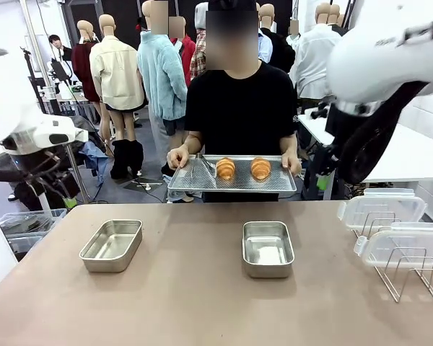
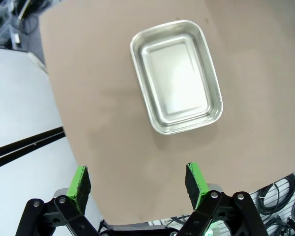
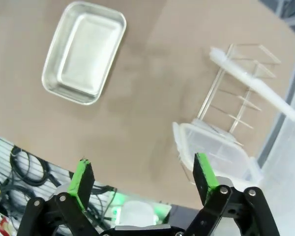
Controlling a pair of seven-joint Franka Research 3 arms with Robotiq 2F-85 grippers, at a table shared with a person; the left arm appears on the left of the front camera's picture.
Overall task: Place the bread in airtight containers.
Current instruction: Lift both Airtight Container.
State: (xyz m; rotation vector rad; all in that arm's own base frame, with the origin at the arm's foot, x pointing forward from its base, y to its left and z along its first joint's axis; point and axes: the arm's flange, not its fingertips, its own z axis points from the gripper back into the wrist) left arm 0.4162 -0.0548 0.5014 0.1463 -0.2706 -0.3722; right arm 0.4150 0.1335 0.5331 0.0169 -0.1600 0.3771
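Noted golden-brown, ridged croissants [image 1: 225, 169] on a silver perforated tray [image 1: 274, 178]; nearer than the tray, plain silver tins [image 1: 112, 245] on a tan counter [image 1: 202, 303]; clear white-rimmed lids [image 1: 382, 211]; black left tool [image 2: 137, 184] and right tool [image 3: 143, 178], green pads [image 2: 192, 179].

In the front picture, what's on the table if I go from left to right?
The empty left steel tin → the empty middle steel tin → the clear lids propped on the wire rack.

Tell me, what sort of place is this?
Probably a robot test lab, not a kitchen: the left gripper and right gripper hang above a table holding two tins, while a person holds a tray of croissants.
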